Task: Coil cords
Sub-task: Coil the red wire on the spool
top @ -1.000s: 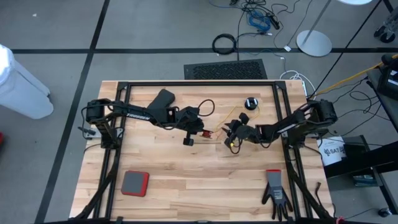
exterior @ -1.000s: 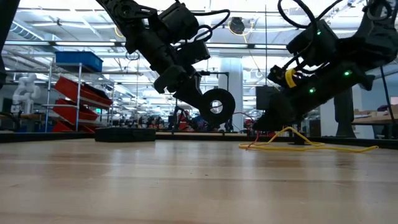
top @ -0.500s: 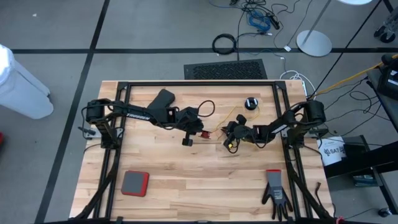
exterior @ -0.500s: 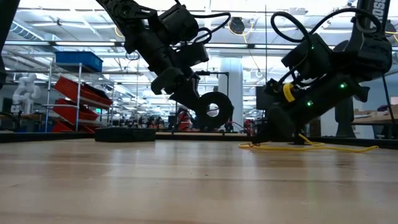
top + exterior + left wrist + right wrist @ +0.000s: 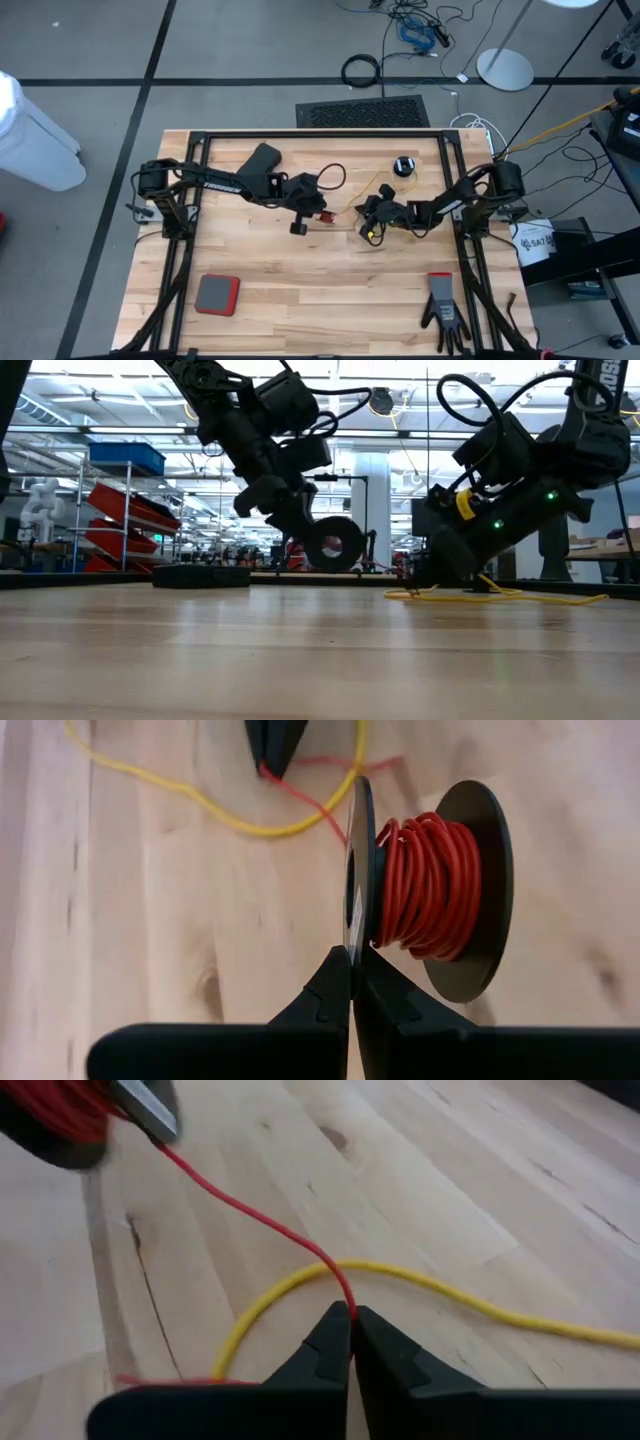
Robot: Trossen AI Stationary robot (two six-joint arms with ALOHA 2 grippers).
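Observation:
A small black reel [image 5: 430, 890] wound with the reddish-orange cord [image 5: 250, 1215] hangs just above the table's middle in my left gripper [image 5: 299, 226], which is shut on it. From the reel, the cord runs to my right gripper [image 5: 366, 224], which is shut on it low over the table. The yellow cord [image 5: 450, 1295] lies slack on the wood, crossing under the reddish one. It leads toward a second black reel [image 5: 403, 165] lying flat at the back, a little right of the middle. My left gripper pinches the rim of the reel's near flange [image 5: 352, 935] between its two fingertips, coming slanting down from the table's left. The reel hangs clear of the table [image 5: 335, 545], its flanges on edge. My right gripper pinches the reddish-orange cord [image 5: 347, 1302] as a single strand between its fingertips, slanting down from the table's right, where that cord crosses the yellow one. The strand runs from the fingers up to the reel in a nearly straight line.
A red pad [image 5: 216, 294] lies near the front left, and a black glove [image 5: 443, 310] near the front right. A black frame [image 5: 320, 133] rims the table. A low dark object [image 5: 200, 575] sits at the far left. Bare wood stretches along the front middle.
My right gripper has sunk to the table and shut on the reddish-orange cord. My left gripper has tipped downward, and the reel it holds hangs lower and a little more toward the table's left than before.

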